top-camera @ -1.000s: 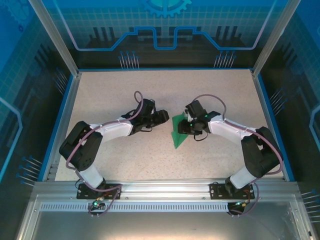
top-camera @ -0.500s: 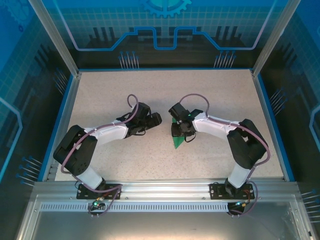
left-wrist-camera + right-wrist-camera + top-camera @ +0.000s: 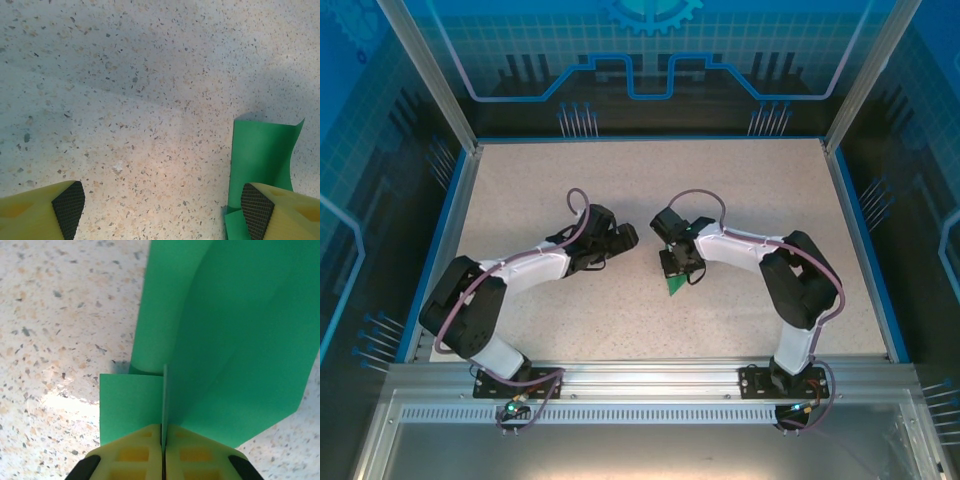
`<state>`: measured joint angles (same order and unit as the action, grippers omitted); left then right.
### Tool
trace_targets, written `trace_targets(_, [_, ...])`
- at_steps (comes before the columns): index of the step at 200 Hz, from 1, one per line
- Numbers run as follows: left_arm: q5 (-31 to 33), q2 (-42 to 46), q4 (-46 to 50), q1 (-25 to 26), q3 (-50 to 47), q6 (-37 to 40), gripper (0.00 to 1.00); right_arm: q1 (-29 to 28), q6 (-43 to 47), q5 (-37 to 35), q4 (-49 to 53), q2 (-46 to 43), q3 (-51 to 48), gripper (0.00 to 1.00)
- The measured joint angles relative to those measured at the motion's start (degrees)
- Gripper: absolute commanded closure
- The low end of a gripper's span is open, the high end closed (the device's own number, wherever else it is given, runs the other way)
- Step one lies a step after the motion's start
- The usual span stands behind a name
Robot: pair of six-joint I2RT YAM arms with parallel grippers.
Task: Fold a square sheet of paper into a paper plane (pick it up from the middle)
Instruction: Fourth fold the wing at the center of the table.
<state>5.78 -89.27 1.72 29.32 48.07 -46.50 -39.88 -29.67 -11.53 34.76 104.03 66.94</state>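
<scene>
The green paper, creased into a narrow pointed shape, lies near the table's middle, mostly under my right gripper. In the right wrist view the yellow fingers are shut on an upright fold of the paper, with one flap lying flat on the left and a larger one spreading to the right. My left gripper sits just left of the paper, open, its black-padded fingertips far apart with bare table between them. The paper shows by its right fingertip.
The speckled tabletop is bordered by a blue rim and metal posts. Both arm bases stand at the near edge on an aluminium rail.
My right gripper has closed onto the paper's raised fold. My left gripper has opened wider and drawn back slightly left.
</scene>
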Motion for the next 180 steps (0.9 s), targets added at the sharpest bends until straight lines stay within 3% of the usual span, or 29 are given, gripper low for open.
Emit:
trace_targets(33, [-0.7,2.08,-0.11,-0.85,-1.68,-0.04,0.14,1.68,8.98,3.34,-2.29,-2.4,-0.55,0.93])
trace_targets(84, [-3.1,4.72,-1.99,-1.22,-4.94,-0.13,0.14,1.9,17.99,14.67,-7.87,-7.06,-3.04,0.92])
trace_targets(180, [-0.31,13.81,-3.15,-1.31,-8.72,-1.49,0.14,1.88,18.67,22.34,-14.21,-16.98,-6.95,0.91])
